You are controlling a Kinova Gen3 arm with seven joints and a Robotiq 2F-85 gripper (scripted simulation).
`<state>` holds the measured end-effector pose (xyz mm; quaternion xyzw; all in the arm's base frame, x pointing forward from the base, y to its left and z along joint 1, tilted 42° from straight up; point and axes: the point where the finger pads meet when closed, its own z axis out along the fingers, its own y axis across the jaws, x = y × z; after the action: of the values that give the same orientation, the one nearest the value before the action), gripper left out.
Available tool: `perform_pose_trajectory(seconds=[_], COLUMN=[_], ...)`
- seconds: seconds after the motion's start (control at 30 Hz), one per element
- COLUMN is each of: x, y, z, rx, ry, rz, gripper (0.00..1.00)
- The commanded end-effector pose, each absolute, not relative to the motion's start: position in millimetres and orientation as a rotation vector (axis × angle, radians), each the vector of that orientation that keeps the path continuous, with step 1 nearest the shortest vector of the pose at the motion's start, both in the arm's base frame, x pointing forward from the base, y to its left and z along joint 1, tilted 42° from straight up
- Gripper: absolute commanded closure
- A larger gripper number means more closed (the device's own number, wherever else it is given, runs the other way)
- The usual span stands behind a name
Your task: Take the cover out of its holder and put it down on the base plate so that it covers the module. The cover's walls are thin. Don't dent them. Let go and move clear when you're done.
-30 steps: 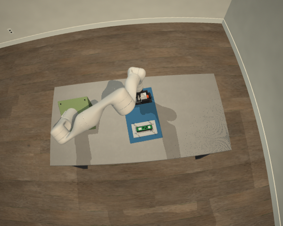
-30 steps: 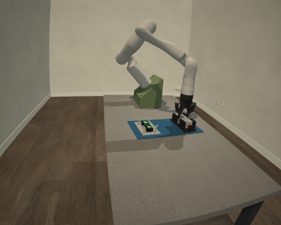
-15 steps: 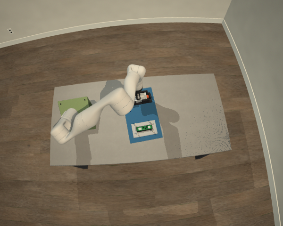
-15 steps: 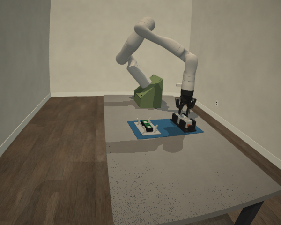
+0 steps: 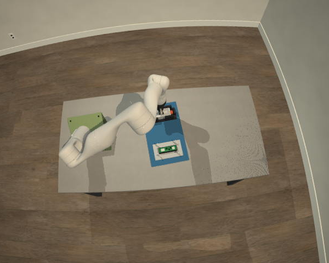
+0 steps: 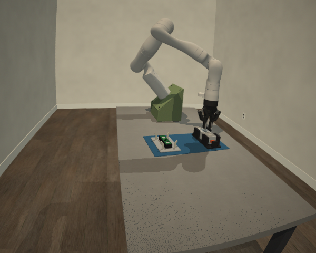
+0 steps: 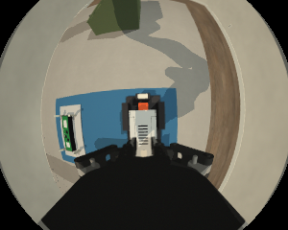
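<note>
The light grey cover, with slots in its top, sits in its black holder. My gripper is over the cover, fingertips just above or at its top. The fingers are drawn in to a narrow gap, and I see nothing held between them. Whether the tips touch the cover is too small to tell. The green module stands uncovered on the white base plate.
Several thin pale posts stand around the module on the base plate. Holder and plate rest on a blue mat. An orange block is at the cover's end. The green arm mount is farther off.
</note>
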<state>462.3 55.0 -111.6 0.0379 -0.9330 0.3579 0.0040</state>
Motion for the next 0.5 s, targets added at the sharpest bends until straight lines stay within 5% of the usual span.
perform_pose_trajectory(seconds=[0.0, 0.47], x=[462.8, 462.8], y=[56.1, 56.1], z=[-111.1, -111.1], rx=[0.12, 0.12], ry=[-2.926, -2.926], rz=[1.121, 1.121], gripper=[0.99, 1.0])
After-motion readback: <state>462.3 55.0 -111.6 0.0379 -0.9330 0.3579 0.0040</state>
